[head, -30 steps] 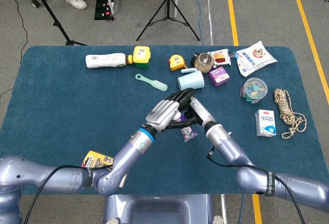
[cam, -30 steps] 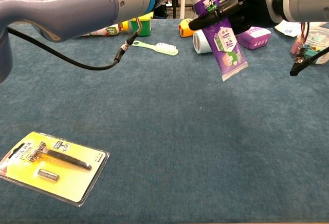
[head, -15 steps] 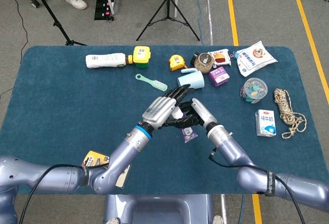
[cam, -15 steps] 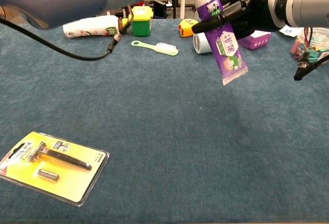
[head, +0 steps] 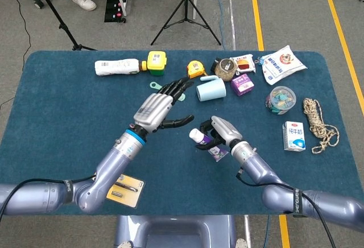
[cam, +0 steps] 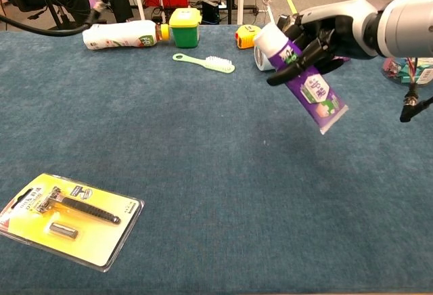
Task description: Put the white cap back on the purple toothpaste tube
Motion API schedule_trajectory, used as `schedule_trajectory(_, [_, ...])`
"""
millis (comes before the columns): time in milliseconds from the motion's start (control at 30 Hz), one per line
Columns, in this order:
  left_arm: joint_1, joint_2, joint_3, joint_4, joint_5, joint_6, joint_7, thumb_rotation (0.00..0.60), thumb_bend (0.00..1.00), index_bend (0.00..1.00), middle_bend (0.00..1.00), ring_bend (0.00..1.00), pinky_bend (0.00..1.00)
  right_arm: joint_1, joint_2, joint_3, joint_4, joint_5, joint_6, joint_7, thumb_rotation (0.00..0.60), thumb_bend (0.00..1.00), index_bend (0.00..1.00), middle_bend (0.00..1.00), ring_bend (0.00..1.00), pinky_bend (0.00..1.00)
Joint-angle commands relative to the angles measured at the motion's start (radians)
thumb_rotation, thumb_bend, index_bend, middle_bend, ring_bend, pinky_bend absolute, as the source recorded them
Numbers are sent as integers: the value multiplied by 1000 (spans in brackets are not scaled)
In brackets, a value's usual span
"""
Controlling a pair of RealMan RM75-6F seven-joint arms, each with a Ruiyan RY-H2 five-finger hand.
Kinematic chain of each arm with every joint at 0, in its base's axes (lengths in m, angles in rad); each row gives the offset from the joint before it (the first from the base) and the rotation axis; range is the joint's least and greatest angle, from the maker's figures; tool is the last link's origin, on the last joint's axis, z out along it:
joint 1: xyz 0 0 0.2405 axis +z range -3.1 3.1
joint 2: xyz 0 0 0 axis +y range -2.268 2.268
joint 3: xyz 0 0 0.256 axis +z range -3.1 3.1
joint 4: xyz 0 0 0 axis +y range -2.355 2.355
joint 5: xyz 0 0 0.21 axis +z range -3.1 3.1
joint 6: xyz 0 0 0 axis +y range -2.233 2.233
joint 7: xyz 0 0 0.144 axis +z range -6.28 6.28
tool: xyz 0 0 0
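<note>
One purple toothpaste tube (cam: 306,78) hangs in the air above the blue felt-like counter (head: 68,117), gripped by the right hand (head: 219,134), whose dark fingers (cam: 306,48) wrap around its upper body; the soft, flat-crimped tube tilts with its crimped end down and toward the right in the chest view, and one white cap (cam: 271,38), smooth and round, sits on its upper end. The left hand (head: 159,107) holds nothing, its silver back upward and its black fingers stretched forward and slightly apart, just left of the tube and not touching it. Around them lie single items: one pale green hairbrush (cam: 204,62) with white bristles, one light blue cylindrical cup (head: 211,89) on its side, one yellow tape measure (head: 196,69), one white plastic bottle (cam: 122,35) lying flat, one squat green jar with a yellow lid (cam: 184,27), and one razor in a yellow blister card (cam: 67,218) near the counter's front edge. Farther right in the head view are one small purple box (head: 243,84), one white pouch (head: 282,63), one clear round tub (head: 280,100) of coloured pieces, one small white carton (head: 294,136) and one coil of rough tan rope (head: 319,123).
</note>
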Motion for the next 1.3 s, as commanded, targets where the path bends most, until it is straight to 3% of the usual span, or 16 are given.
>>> schedule_trajectory(33, [32, 47, 27, -32, 24, 9, 12, 0, 55, 16, 0, 0, 76, 36, 0, -48, 22, 8, 0, -80, 600, 264, 856, 910, 994, 955])
schedule_trajectory(467, [171, 227, 135, -127, 113, 32, -9, 0, 55, 16, 0, 0, 75, 136, -53, -148, 85, 77, 27, -310, 583, 264, 744, 795, 880, 886])
schedule_trajectory(700, [244, 288, 176, -133, 210, 55, -60, 0, 55, 15, 0, 0, 75, 179, -101, -184, 127, 122, 39, -406, 331, 264, 457, 601, 687, 793])
schedule_trajectory(833, [279, 302, 191, -124, 257, 61, -106, 0, 55, 16, 0, 0, 75, 199, -108, -203, 130, 154, 38, -450, 174, 264, 254, 480, 574, 644])
schedule_trajectory(933, [294, 307, 196, -115, 278, 61, -126, 0, 55, 16, 0, 0, 76, 204, -104, -208, 122, 169, 43, -462, 121, 264, 158, 381, 484, 528])
schedule_trajectory(1100, [318, 326, 200, -113, 295, 64, -149, 0, 55, 16, 0, 0, 75, 187, -81, -195, 95, 166, 74, -446, 109, 264, 124, 311, 425, 484])
schedule_trajectory(1300, [357, 384, 232, -153, 276, 76, -92, 0, 55, 16, 0, 0, 75, 105, -21, -160, 49, 98, 146, -350, 165, 264, 189, 323, 425, 484])
